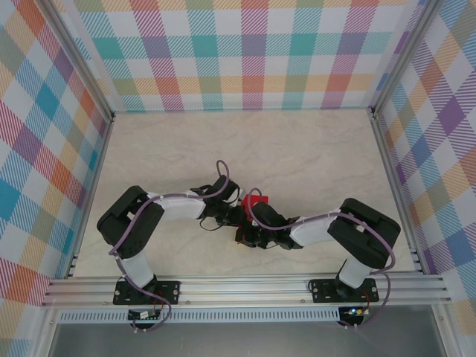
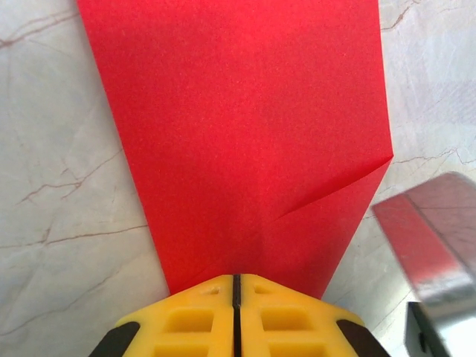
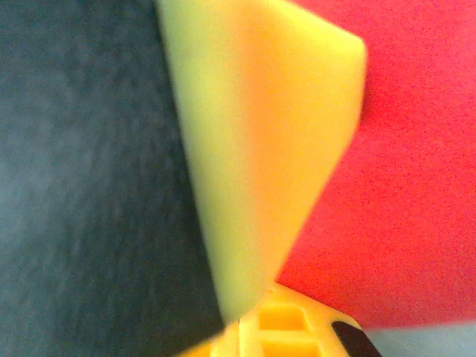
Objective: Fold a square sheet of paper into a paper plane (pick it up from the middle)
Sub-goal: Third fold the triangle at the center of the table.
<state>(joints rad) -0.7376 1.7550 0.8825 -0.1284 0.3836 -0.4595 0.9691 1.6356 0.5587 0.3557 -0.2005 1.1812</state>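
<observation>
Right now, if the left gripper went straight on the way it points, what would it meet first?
The bright red, matte sheet of paper: it begins at the shut yellow tips of the left gripper and spreads ahead over the pale marbled table. Whether they already touch it is unclear.

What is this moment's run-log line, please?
left gripper shut at edge of red paper; right gripper shut over paper; paper creased, on table

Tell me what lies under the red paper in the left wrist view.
The pale marbled table shows on both sides of the red paper; whatever lies directly beneath is covered.
</observation>
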